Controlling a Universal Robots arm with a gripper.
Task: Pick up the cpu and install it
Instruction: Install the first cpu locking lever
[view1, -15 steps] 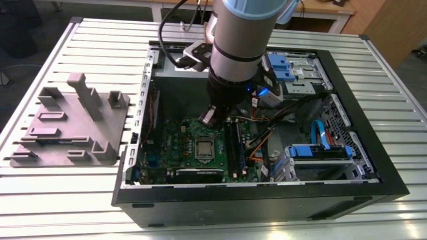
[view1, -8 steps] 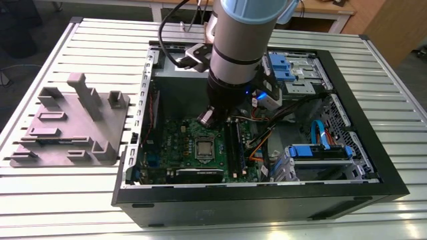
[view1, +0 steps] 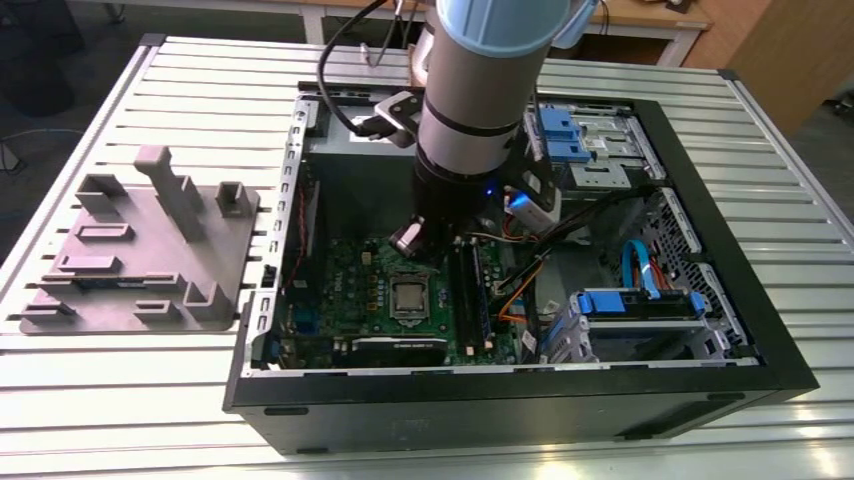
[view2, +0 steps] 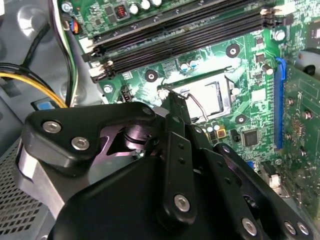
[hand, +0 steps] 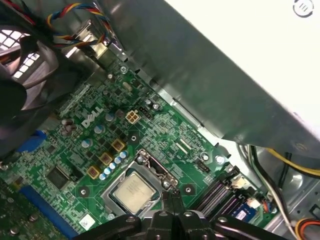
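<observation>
The cpu (view1: 404, 296) is a small silver-grey square lying flat in the socket of the green motherboard (view1: 350, 262) inside the open computer case. In both wrist views the cpu (hand: 133, 192) (view2: 212, 95) has the socket's metal frame around it. My gripper (view1: 410, 248) hangs just above the board, beside the socket's edge. Its black fingers (hand: 171, 199) are pressed together and hold nothing. In the second wrist view the gripper (view2: 173, 98) has its tip by the socket's thin wire lever (view2: 196, 104).
The black case wall (view1: 274, 300) rings the board. Memory slots (view1: 467, 290), bundled cables (view1: 534, 280) and blue drive cages (view1: 641, 300) crowd the exterior view's right. A grey plastic tray (view1: 134, 250) with upright posts lies outside on the slatted table. A grey metal box (hand: 225, 75) overhangs the board.
</observation>
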